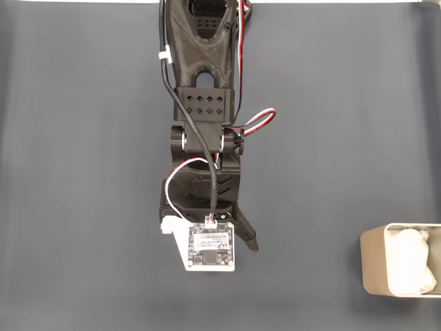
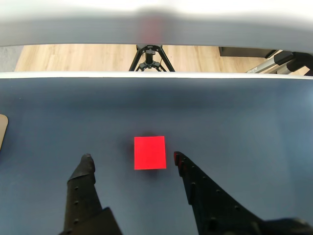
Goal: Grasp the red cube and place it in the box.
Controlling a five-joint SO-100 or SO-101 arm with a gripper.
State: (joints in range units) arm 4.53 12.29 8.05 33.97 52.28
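Observation:
In the wrist view the red cube (image 2: 149, 152) lies flat on the dark blue mat, level with the tips of my two black fingers. My gripper (image 2: 132, 158) is open, and the cube sits in the gap closer to the right finger (image 2: 182, 166), with neither finger touching it. From the fixed view the arm reaches down from the top edge and covers the cube; one black fingertip (image 1: 252, 244) shows beside the wrist camera board. The box (image 1: 375, 269) stands at the lower right of the fixed view with white padding (image 1: 411, 261) in it. A beige corner of the box (image 2: 2, 128) shows at the left edge of the wrist view.
The dark mat (image 1: 83, 172) spreads wide on both sides of the arm. Beyond the mat's far white edge, the wrist view shows a wooden floor and a black tripod (image 2: 149, 58).

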